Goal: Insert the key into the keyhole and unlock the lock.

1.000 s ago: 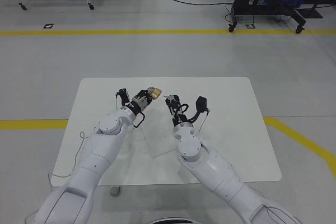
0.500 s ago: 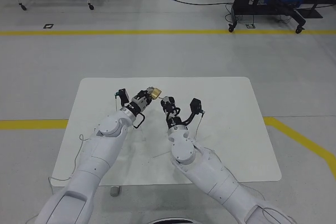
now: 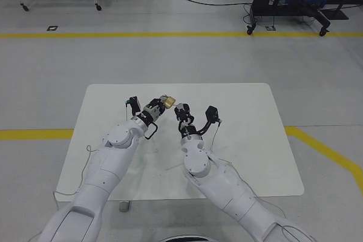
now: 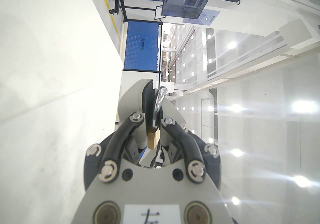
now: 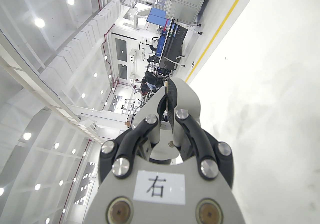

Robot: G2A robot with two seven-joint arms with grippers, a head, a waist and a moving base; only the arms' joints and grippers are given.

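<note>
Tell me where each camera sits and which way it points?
Top view: above the arms, looking down at the white table; both arms show, left claw holding the brass padlock, right claw beside it.
Left wrist view: on the left wrist, looking along its claw and padlock into the hall.
Right wrist view: on the right wrist, looking along its claw, which pinches the key.
Shared: top and left wrist views both show the padlock.
</note>
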